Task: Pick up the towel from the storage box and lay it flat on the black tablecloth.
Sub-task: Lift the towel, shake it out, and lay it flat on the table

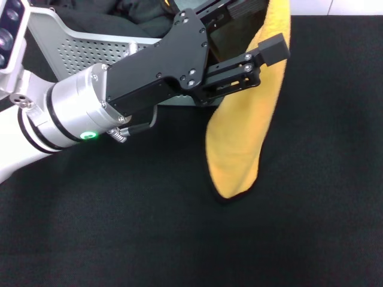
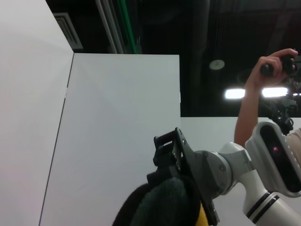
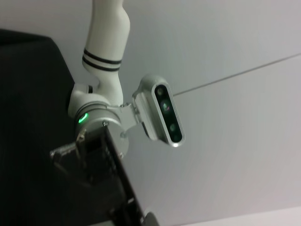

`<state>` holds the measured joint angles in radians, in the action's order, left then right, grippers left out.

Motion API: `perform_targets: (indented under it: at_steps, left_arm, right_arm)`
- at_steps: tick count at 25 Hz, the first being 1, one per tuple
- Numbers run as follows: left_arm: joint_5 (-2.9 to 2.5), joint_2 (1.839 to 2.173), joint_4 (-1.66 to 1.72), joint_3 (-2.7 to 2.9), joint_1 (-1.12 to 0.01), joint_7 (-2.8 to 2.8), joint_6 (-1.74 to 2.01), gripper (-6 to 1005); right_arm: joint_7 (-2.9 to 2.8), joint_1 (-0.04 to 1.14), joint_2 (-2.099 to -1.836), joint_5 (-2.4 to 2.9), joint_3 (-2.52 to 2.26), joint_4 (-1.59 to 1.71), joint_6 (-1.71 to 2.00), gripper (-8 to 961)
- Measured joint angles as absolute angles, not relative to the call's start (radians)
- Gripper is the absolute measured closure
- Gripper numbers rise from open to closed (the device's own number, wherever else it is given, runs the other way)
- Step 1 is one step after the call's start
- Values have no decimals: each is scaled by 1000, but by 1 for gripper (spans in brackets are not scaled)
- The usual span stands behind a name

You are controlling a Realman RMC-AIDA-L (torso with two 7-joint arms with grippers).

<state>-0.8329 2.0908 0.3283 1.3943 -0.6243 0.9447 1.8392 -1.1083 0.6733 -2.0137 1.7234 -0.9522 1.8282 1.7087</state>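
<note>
While the towel (image 1: 248, 128) hangs free above the black tablecloth (image 1: 119, 239), the left gripper (image 1: 272, 36) holds it high by its upper part, so that the cloth drops in one long fold and only its rounded, black-edged lower end comes near the table. In the head view the near finger lies across the front of the yellow fabric, which passes up behind it and out of the top of the picture; the jaws are wide open around that upper part, and the far finger is visible at the top, just left of the towel. The storage box (image 1: 90, 48) stands behind and to the left of the arm, dark fabric visible inside it, and the towel is clear of its rim, out over open tablecloth to the box's right. Lifting this high looks meant to draw the whole cloth out and let it unfold under its own weight before it is spread. Most of the towel therefore hangs below the claw. The right gripper (image 2: 171, 153) shows only in the left wrist view, raised nearby; it is closed.
</note>
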Motion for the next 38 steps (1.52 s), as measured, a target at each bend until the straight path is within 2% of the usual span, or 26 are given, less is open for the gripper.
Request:
perform_targets:
  at_steps: [10, 38]
  left_arm:
    - [-824, 2093, 320, 1386, -633, 937, 1817, 226]
    - [-809, 2083, 341, 1359, -603, 994, 1873, 225]
  right_arm:
    - [-1083, 694, -2014, 1731, -986, 1809, 1637, 922]
    - [-1004, 595, -2015, 1750, -986, 1813, 1485, 916]
